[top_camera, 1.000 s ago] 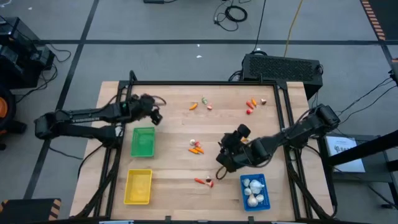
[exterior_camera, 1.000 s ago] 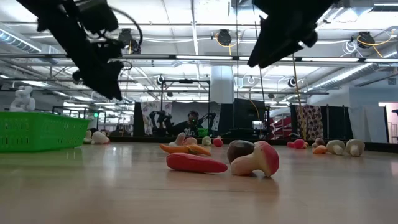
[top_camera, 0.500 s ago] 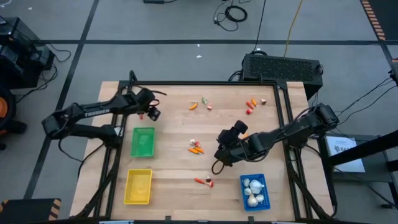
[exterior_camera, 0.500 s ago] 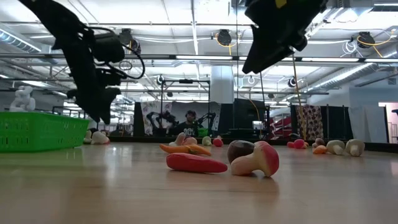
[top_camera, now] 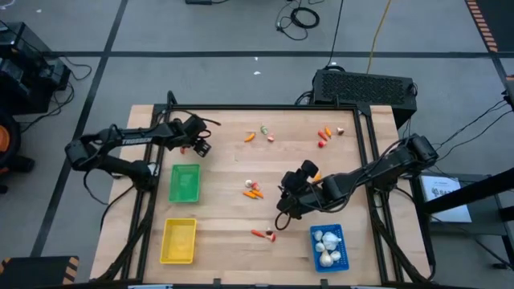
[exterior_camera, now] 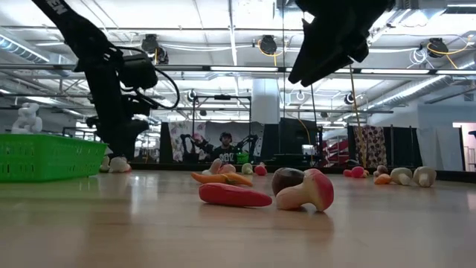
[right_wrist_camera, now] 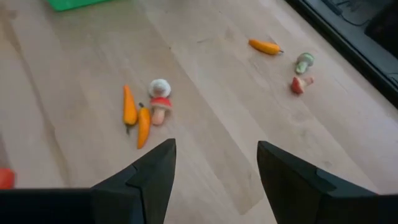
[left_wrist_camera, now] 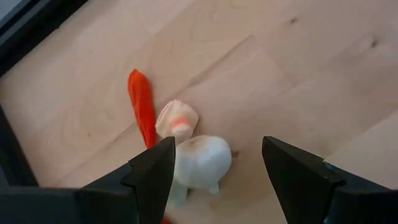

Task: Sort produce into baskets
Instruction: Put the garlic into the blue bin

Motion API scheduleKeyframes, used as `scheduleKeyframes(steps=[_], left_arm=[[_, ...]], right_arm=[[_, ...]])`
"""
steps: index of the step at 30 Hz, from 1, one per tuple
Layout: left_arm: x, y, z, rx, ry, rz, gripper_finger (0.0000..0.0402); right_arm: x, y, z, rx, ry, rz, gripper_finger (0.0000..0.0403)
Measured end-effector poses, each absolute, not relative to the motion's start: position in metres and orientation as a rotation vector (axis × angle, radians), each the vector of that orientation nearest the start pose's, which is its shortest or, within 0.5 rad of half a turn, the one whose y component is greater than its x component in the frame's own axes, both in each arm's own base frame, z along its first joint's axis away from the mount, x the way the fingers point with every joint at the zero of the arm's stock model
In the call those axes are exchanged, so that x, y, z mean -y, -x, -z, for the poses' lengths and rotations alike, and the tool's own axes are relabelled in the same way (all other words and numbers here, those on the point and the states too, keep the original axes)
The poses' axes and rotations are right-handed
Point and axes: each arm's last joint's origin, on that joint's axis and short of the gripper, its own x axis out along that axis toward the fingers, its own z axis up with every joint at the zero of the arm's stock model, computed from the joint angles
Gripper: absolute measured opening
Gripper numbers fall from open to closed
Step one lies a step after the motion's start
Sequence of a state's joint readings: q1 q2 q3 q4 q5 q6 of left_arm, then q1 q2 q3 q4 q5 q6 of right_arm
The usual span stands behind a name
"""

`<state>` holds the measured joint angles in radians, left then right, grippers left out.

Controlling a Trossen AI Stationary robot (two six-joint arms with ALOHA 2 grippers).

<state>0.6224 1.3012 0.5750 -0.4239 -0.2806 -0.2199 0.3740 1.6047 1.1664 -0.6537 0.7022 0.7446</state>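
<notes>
My left gripper (top_camera: 197, 146) is open, low over the table's far left part; in the low view (exterior_camera: 119, 151) it reaches almost to the wood. In the left wrist view (left_wrist_camera: 214, 177) a white garlic bulb (left_wrist_camera: 202, 163) lies between its fingers, beside a pale mushroom piece (left_wrist_camera: 176, 120) and a red pepper (left_wrist_camera: 142, 104). My right gripper (top_camera: 287, 202) is open and empty, above the table near the centre. Its wrist view (right_wrist_camera: 214, 177) shows two orange peppers (right_wrist_camera: 137, 115) and a mushroom (right_wrist_camera: 160, 93). The green basket (top_camera: 184, 183), yellow basket (top_camera: 178, 240) and blue basket (top_camera: 328, 245) with white bulbs stand on the table.
More produce lies near the far edge (top_camera: 259, 134) and at the far right (top_camera: 325, 136). A red pepper (exterior_camera: 234, 195) and a mushroom (exterior_camera: 305, 190) lie by the near edge, left of the blue basket. Black frame rails run along the table's sides.
My left gripper has gone down toward the table at the far left, onto the spot with the white bulb, and stays open. My right gripper has hardly moved, staying high and open.
</notes>
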Motion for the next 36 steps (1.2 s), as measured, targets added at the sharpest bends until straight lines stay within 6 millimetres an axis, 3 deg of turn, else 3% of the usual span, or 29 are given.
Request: scheduleKeyframes(steps=[16, 32, 36], left_arm=[[-0.131, -0.169, -0.136, -1.187, 0.379, -0.910, 0.0248], [-0.128, -0.168, -0.135, -1.217, 0.434, -0.845, 0.0248], [-0.127, -0.168, -0.135, -1.225, 0.435, -0.843, 0.0229]], right_arm=[[-0.115, -0.297, -0.238, -0.744, -0.150, 0.580, 0.0215], [-0.114, -0.297, -0.238, -0.742, -0.145, 0.584, 0.0215], [-0.114, -0.297, -0.238, -0.740, -0.139, 0.586, 0.0215]])
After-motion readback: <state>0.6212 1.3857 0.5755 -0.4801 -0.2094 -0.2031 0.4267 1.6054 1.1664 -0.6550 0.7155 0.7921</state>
